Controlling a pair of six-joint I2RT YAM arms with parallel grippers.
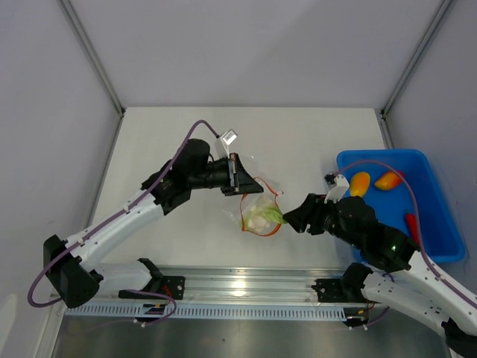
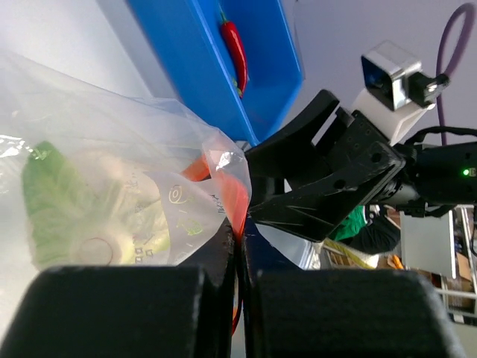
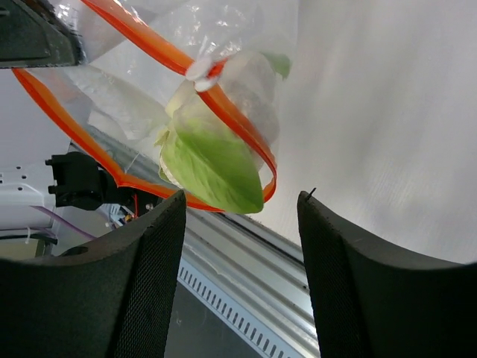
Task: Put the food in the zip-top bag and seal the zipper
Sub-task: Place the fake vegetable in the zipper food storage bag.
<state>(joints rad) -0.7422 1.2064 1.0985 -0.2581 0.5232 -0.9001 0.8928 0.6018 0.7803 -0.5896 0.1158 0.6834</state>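
Note:
The clear zip-top bag (image 1: 257, 211) hangs over the table, its mouth open toward the right. My left gripper (image 1: 237, 177) is shut on its upper edge, and the left wrist view shows the jaws (image 2: 240, 240) pinching the orange-red zipper (image 2: 235, 201). Inside lies the white-and-green vegetable (image 3: 211, 160), its green leaf poking through the zipper loop (image 3: 223, 104). My right gripper (image 1: 292, 218) is open just right of the mouth, with the leaf tip in front of its fingers (image 3: 240, 201) and nothing between them. Two orange-yellow fruits (image 1: 360, 183) (image 1: 387, 180) and a red chili (image 1: 411, 227) lie in the bin.
The blue plastic bin (image 1: 440, 231) stands at the right edge of the table, close behind my right arm. A metal rail (image 1: 246, 287) runs along the near edge below the bag. Grey walls enclose the table at the back and sides.

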